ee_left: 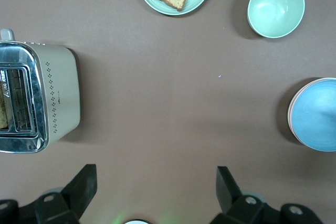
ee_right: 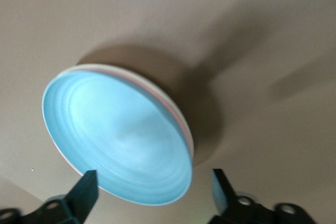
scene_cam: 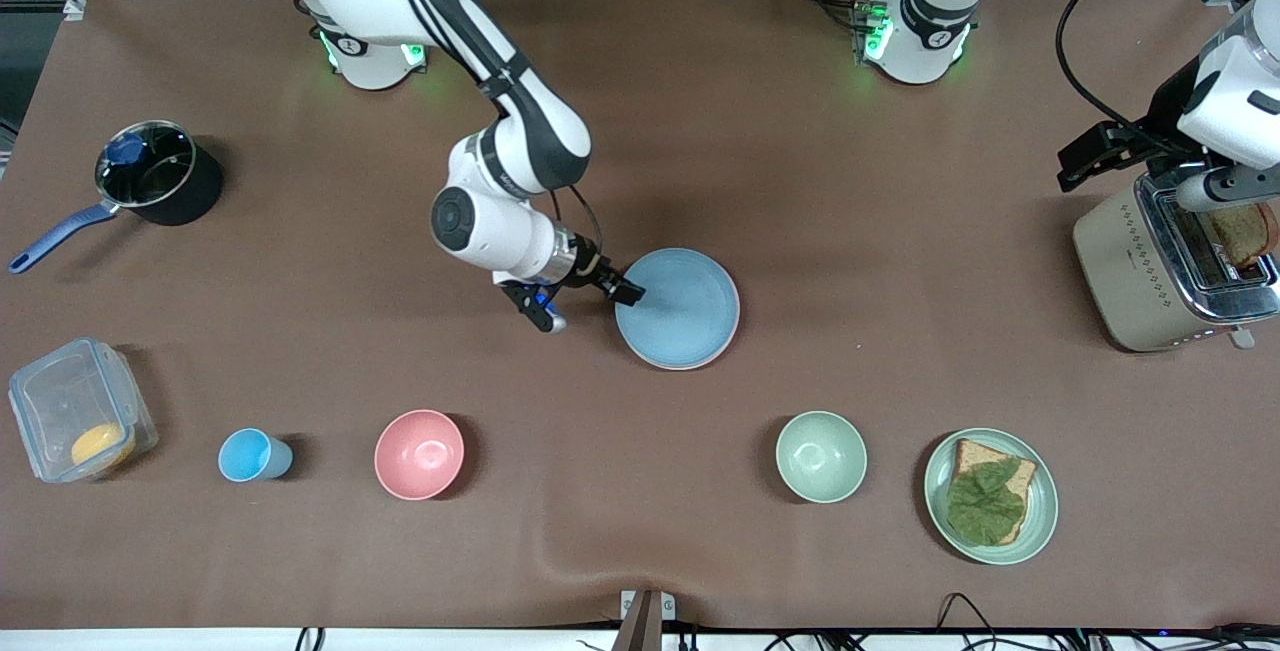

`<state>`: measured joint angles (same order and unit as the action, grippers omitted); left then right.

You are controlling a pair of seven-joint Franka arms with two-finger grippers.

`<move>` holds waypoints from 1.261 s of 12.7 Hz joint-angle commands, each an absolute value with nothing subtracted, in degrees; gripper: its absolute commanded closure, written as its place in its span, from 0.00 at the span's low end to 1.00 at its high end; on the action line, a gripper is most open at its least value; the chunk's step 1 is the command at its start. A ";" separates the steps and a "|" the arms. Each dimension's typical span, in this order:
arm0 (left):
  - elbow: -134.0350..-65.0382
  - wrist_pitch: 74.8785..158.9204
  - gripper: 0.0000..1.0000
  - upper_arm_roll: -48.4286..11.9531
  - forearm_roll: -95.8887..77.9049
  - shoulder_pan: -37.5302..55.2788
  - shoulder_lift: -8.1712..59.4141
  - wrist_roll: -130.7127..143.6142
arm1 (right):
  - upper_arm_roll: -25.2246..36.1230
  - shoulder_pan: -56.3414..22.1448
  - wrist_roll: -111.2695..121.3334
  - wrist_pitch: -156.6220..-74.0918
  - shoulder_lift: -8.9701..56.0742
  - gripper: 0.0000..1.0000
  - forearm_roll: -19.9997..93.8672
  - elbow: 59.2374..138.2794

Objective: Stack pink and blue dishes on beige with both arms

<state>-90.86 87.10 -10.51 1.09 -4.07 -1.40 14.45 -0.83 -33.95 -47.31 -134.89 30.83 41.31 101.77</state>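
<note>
The light blue plate (scene_cam: pixel 685 311) lies on top of a stack at the table's middle. In the right wrist view the blue plate (ee_right: pixel 121 135) shows a thin pink plate rim (ee_right: pixel 177 115) under it and a pale beige rim (ee_right: pixel 86 67) lowest. My right gripper (scene_cam: pixel 588 305) hangs open just above the stack's edge toward the right arm's end, fingers (ee_right: pixel 86 184) spread wide with nothing between them. My left gripper (ee_left: pixel 155 179) is open and empty, held high beside the toaster (scene_cam: pixel 1165 271); the stack (ee_left: pixel 317 116) shows at the edge of its view.
Along the edge nearer the camera stand a lidded container (scene_cam: pixel 80 411), small blue cup (scene_cam: pixel 250 455), deep pink bowl (scene_cam: pixel 419 454), green bowl (scene_cam: pixel 821 456) and a green plate (scene_cam: pixel 1042 521) with bread and lettuce. A black pot (scene_cam: pixel 155 171) sits toward the right arm's end.
</note>
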 commanded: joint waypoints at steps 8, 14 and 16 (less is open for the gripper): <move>-91.05 87.36 0.00 -10.55 1.58 -4.22 -1.67 13.27 | 0.26 -6.18 -14.28 -105.22 20.75 0.00 20.78 101.87; -91.05 87.36 0.00 -10.55 1.67 -4.22 -1.67 13.27 | 0.18 -1.23 2.35 -99.93 7.49 0.00 2.05 101.78; -90.97 87.36 0.00 -10.55 1.67 -4.22 -1.67 13.27 | -0.09 -1.58 6.31 -99.76 4.15 0.00 -1.83 101.17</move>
<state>-90.89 87.13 -10.51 1.09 -4.08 -1.32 14.45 0.96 -1.94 3.01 -100.06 8.16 1.71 100.10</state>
